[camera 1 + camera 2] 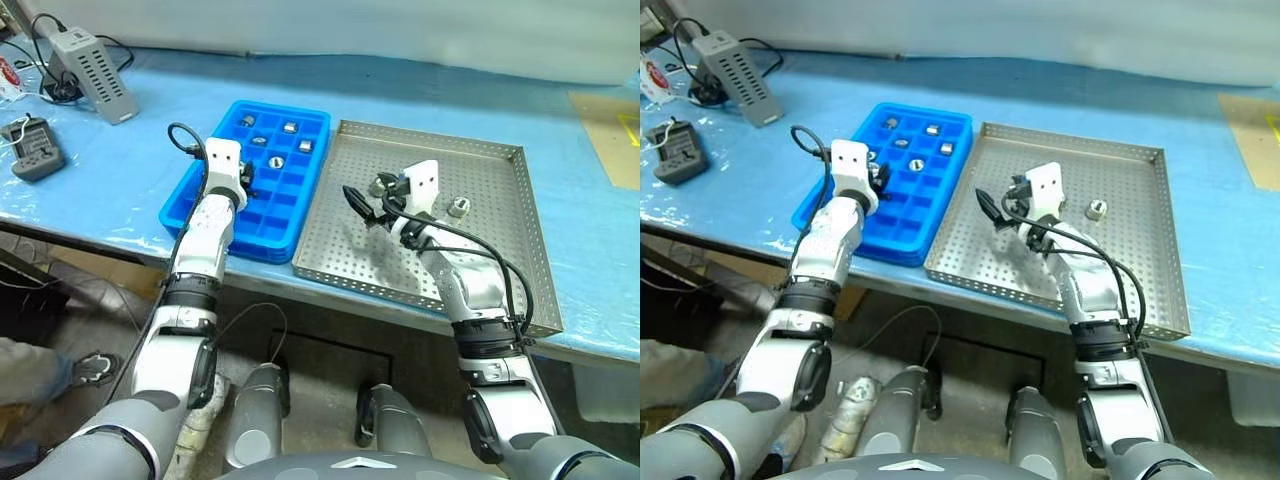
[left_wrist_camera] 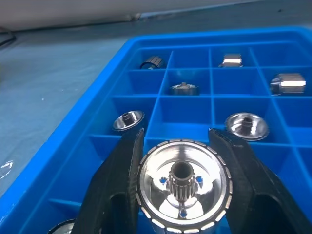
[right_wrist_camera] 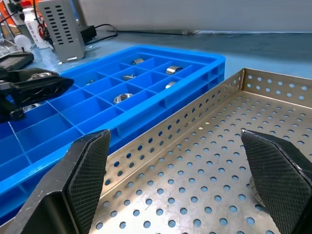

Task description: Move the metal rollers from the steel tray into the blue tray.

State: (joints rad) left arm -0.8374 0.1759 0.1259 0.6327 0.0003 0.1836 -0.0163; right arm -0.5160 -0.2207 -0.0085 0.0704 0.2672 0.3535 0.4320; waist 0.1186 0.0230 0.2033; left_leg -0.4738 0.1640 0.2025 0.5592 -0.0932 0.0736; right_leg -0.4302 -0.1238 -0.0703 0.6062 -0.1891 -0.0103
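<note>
left gripper (image 2: 183, 187): fingers clamped on a metal roller (image 2: 181, 184), bore facing the wrist camera
below fingers: empty blue tray (image 1: 205, 190) compartments
right gripper (image 3: 187, 175): fingers wide apart, empty, over steel tray (image 1: 500, 290)
remaining two rollers: near right gripper

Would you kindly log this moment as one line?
left gripper: shut on metal roller, over blue tray | right gripper: open, empty, over steel tray | two rollers left there

A long table (image 1: 120, 190) covered in pale blue sheeting stretched ahead of my grippers. Far left of them sat a grey vented box (image 1: 93, 62) with black cables and a small dark device (image 1: 34, 149).
</note>
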